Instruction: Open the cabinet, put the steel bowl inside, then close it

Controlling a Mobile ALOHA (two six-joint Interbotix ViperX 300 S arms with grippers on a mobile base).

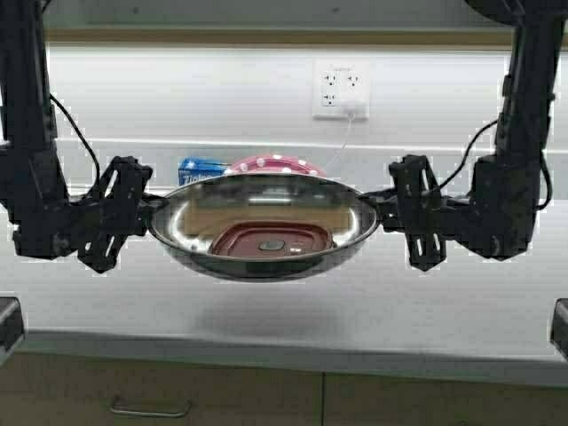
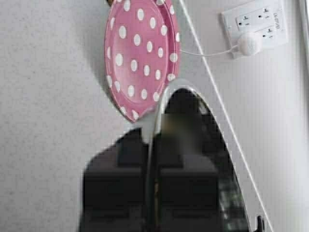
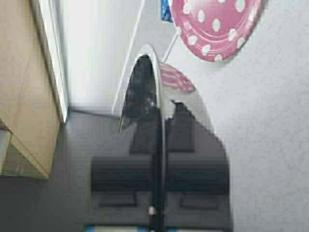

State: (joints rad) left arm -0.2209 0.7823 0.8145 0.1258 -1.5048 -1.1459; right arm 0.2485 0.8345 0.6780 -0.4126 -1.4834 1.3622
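The steel bowl hangs level above the white counter, casting a shadow on it. My left gripper is shut on its left rim and my right gripper is shut on its right rim. The left wrist view shows the thin rim running between my fingers. The right wrist view shows the same on the bowl's other side. A reddish rectangular shape shows in the bowl's bottom. A tan wood-grain face of the cabinet shows left of the wall in the right wrist view; its handles are out of view.
A pink polka-dot plate lies on the counter behind the bowl, with a blue box to its left. A wall outlet holds a white plug and cable. Drawer fronts with a bar handle sit below the counter edge.
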